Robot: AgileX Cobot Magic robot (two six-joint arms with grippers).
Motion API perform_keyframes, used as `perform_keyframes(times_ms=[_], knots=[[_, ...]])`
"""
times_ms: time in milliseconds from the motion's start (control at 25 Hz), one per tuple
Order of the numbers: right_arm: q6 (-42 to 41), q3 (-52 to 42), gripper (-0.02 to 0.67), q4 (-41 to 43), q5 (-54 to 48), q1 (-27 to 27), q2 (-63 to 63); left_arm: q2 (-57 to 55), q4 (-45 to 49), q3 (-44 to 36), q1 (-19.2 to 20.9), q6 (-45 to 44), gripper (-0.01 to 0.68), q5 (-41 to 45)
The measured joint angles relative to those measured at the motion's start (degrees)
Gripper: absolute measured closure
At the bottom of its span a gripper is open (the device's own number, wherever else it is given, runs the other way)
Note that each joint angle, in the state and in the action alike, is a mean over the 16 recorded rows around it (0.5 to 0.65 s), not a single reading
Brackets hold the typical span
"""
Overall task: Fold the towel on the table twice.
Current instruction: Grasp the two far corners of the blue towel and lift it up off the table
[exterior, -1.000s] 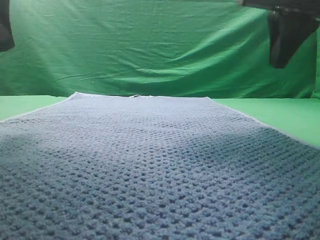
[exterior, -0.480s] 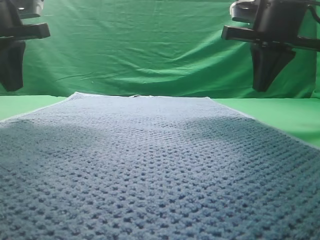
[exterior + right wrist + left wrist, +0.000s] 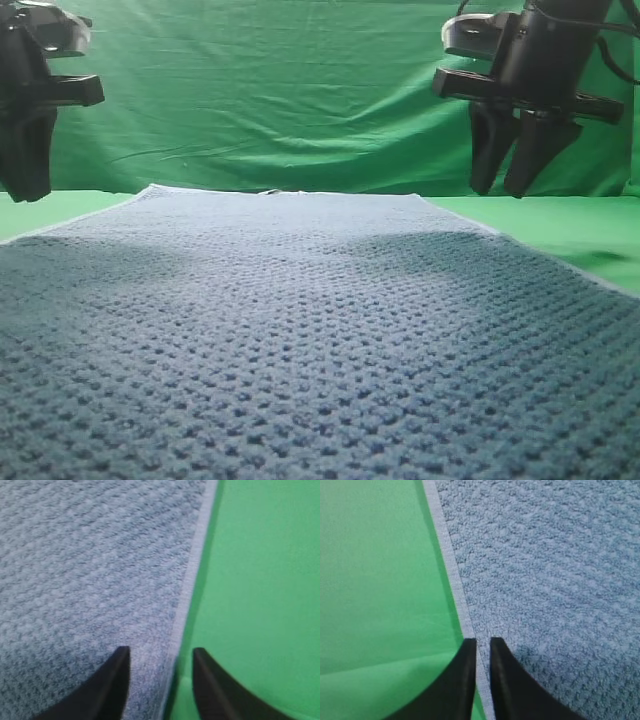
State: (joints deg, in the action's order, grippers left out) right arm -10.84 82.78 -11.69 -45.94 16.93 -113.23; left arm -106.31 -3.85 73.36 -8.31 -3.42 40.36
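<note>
Evidently the first fold had not begun: the towel [image 3: 320, 330] lay spread flat on the table [image 3: 590, 230], filling the lower and middle part of the exterior view, its far hem running across the centre of the frame just below the wrinkled green backdrop [image 3: 280, 90]. The left gripper [image 3: 25, 190] hung at the upper left of that view, above the towel's left edge, and the right gripper [image 3: 508, 188] hung at the upper right, above the right edge; neither touched the cloth and neither held anything. In the left wrist view the left gripper's fingers [image 3: 507, 680] stood only a sliver apart, rising from the bottom of the frame right over the pale hem [image 3: 452, 570], with green table to the left and blue weave to the right. In the right wrist view the right gripper's fingers [image 3: 112, 685] stood clearly parted, straddling the hem [image 3: 195, 565] at the lower centre of the frame. To do the grasp well, each gripper would probably need to come straight down with one finger either side of the hem, so that the closing pinch took the edge alone and not a bunched ridge of weave (the left jaws looked too narrow for that as they stood, and likely needed to widen first). Both pinches would best land level with each other along the two edges, or the fold might come out skewed.
</note>
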Motion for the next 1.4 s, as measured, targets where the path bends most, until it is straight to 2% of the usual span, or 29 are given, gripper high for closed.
perform_keyframes(times_ms=[280,400,520,880,1080,1200,1400], knots=[[-6.5,0.0,0.077,-3.5,1.6,0.0,-0.3,-0.9,0.0,0.0,0.0,3.0,0.190,-1.1],[-7.5,0.0,0.018,-4.2,2.2,0.0,-0.9,-1.0,0.0,0.0,-0.1,4.2,0.089,-1.5],[-7.7,0.1,0.004,-4.4,2.8,0.0,-1.7,-1.3,0.1,0.0,-0.1,5.2,0.039,-1.8],[-8.0,0.3,0.023,-4.4,4.5,0.0,-4.6,-3.5,0.5,0.1,-0.1,5.5,0.034,-2.8],[-8.6,0.5,0.068,-4.3,5.2,0.0,-5.6,-5.1,0.6,0.4,-0.1,5.4,0.060,-2.8],[-9.0,0.7,0.129,-4.2,5.4,0.0,-5.9,-5.9,0.0,0.6,-0.1,5.3,0.120,-2.4],[-9.8,1.0,0.296,-4.3,5.3,0.0,-6.4,-6.9,-2.7,1.2,0.0,5.1,0.298,-1.3]])
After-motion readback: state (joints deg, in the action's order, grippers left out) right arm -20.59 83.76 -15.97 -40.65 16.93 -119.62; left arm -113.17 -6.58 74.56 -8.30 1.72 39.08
